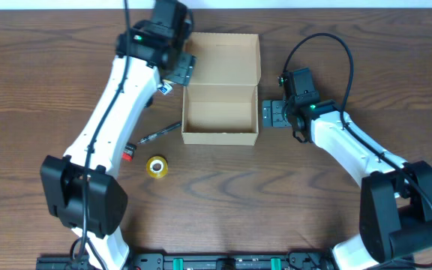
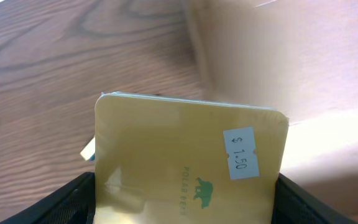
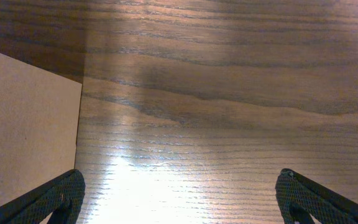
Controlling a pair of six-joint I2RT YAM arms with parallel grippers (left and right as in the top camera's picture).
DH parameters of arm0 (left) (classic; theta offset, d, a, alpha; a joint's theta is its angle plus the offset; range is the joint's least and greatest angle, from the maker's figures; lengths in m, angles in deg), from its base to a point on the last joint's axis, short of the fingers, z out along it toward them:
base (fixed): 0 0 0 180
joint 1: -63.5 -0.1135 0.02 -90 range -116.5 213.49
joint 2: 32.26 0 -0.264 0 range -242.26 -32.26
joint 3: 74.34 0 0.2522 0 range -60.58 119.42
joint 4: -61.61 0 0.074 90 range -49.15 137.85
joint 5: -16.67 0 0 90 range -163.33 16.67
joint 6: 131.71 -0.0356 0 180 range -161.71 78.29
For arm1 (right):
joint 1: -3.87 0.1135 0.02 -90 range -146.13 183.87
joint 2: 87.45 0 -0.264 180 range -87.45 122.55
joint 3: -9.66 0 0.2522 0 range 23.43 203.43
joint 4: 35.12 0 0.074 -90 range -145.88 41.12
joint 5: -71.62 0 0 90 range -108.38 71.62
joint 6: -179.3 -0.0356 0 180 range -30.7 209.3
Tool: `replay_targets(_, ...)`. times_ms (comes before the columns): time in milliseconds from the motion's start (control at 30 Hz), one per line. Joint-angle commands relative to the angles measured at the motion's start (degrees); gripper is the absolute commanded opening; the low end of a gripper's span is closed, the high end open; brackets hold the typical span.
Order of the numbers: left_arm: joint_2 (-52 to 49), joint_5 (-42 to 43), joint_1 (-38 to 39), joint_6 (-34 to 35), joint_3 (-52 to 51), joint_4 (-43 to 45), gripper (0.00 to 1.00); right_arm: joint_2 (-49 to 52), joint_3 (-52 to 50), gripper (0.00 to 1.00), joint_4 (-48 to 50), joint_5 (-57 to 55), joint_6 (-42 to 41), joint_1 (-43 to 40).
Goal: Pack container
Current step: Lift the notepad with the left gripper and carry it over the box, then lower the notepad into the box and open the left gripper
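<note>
Though glossy and flat, rounded yellow card (image 2: 188, 165) firm between left fingers (image 2: 73, 200); right fingers (image 3: 55, 198) wide apart.

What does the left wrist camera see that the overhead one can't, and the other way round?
Only the left wrist view: the price sticker and green bear logo on the yellow pack held by the left gripper. Only overhead: the yellow tape roll, the pen and the open right gripper. Both: the cardboard box and the wooden table.
</note>
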Motion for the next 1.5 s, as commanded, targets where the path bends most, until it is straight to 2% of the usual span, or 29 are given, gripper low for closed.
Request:
replay_targets(0, -0.15, -0.26, 1.55, 3.13, 0.79, -0.07, 0.28, 0.48, -0.15, 0.99, -0.09, 0.02, -0.66, -0.50)
replay_targets(100, -0.15, 3.23, 2.82, 2.62, 0.79, -0.33, 0.28, 0.48, -0.15, 0.99, -0.09, 0.02, -0.66, -0.50)
replay_targets(200, -0.15, 5.81, 4.04, -1.86, 0.79, -0.96, 0.28, 0.48, -0.15, 0.99, -0.09, 0.02, -0.66, -0.50)
replay_targets(433, -0.15, 6.47, 7.80, -18.49, 0.61, -6.99, 0.28, 0.48, -0.15, 0.99, -0.09, 0.02, -0.66, -0.50)
replay_targets(600, -0.15, 7.17, 8.85, -24.81, -0.59, -8.00, 0.29, 0.48, -0.15, 0.99, -0.09, 0.02, -0.66, -0.50)
replay_targets(867, -0.17, 17.00, 8.79, -37.29, -1.11, -8.39, 0.28, 0.48, -0.15, 0.99, -0.09, 0.02, -0.66, -0.50)
replay_targets(967, -0.72, 20.09, 8.81, -42.86, -1.11, -9.49, 0.24, 0.48, -0.15, 0.99, -0.09, 0.02, -0.66, -0.50)
replay_targets(1200, -5.64, 20.41, 8.79, -49.22, -1.11, -10.14, 0.21, 0.48, -0.15, 0.99, -0.09, 0.02, -0.66, -0.50)
replay_targets(1467, -12.37, 19.65, 8.79, -49.33, -1.11, -9.44, 0.21, 0.48, -0.15, 0.99, -0.09, 0.02, -0.66, -0.50)
